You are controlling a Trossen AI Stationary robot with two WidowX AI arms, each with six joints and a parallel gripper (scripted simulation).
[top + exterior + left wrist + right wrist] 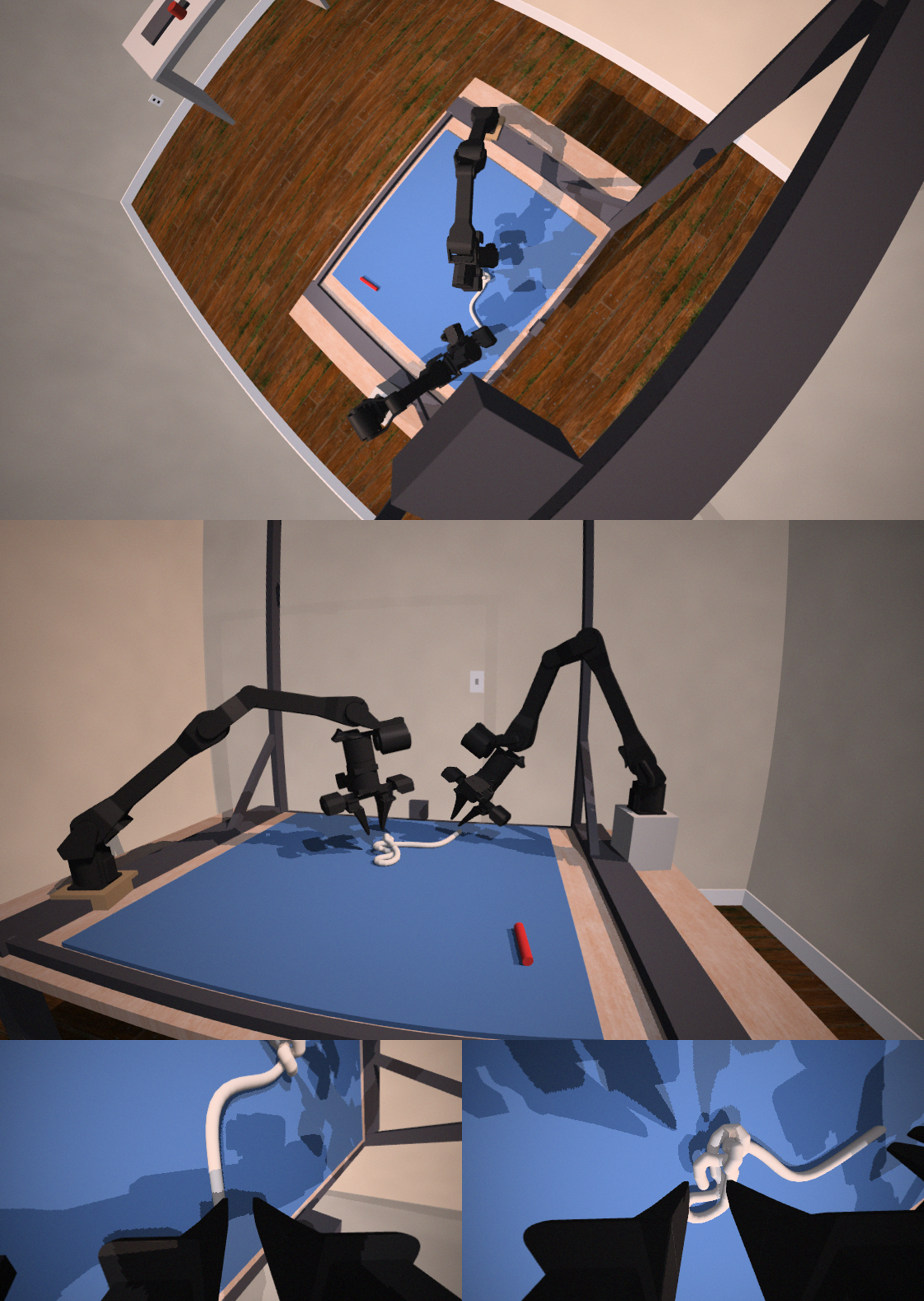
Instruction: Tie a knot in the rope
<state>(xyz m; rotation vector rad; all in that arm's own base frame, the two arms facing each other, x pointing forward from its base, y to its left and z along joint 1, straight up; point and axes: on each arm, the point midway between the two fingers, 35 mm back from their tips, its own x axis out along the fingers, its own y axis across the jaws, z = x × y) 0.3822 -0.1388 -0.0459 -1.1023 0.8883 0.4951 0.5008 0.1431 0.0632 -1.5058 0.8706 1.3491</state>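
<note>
Exterior view shows a blue mat [400,219] [291,933] [103,1123] [586,1164] with 2 grippers over it. The right gripper [486,274] [375,832] [707,1186] points down just above the looped end of the rope, its 2 fingers parted and gripping nothing. The left gripper [477,332] [455,821] [240,1203] [899,1138] slants beside the other end, also partly open and holding nothing; contact there cannot be judged. The white rope [473,306] [420,844] [212,1131] [800,1176] lies on the mat, bunched in loose loops at 1 end. Well apart lies 1 red rod [369,283] [523,944].
</note>
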